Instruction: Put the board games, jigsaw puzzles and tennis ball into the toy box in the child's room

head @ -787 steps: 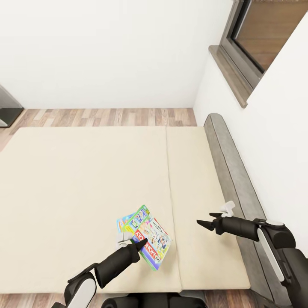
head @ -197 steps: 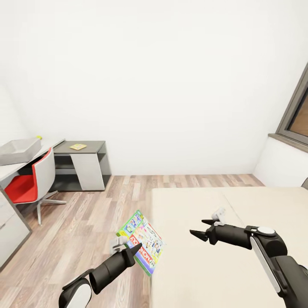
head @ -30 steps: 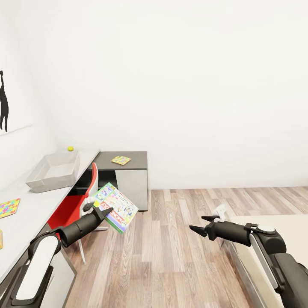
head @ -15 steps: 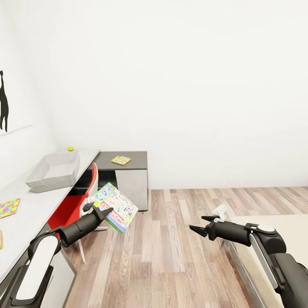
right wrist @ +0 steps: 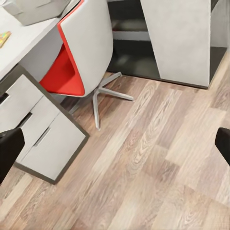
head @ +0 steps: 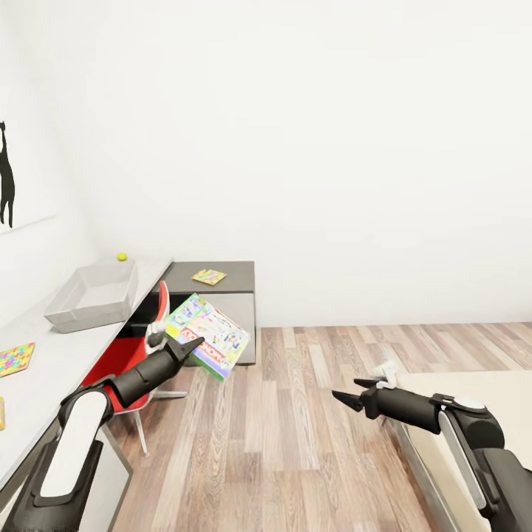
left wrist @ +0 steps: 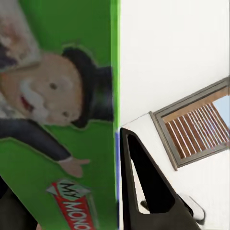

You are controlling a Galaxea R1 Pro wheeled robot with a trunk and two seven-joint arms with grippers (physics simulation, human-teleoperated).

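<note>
Above wood floor [head: 310, 428], left-held board game [head: 208, 336].

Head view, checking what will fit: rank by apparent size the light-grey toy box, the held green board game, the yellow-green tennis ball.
1. Light-grey open toy box.
2. Green printed board game in the left gripper; nearer the camera, so its true size is unsure.
3. Yellow-green tennis ball, clearly smallest.

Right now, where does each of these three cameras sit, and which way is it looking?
Head view: on the robot's head, looking down over the desk, floor and both arms; left gripper holds a game box, right gripper open.
Left wrist view: by the left gripper, facing the game box and a window; one finger shows.
Right wrist view: by the right gripper, facing the red chair and floor; fingertips at the edges.
Head and right wrist views share the chair.
</note>
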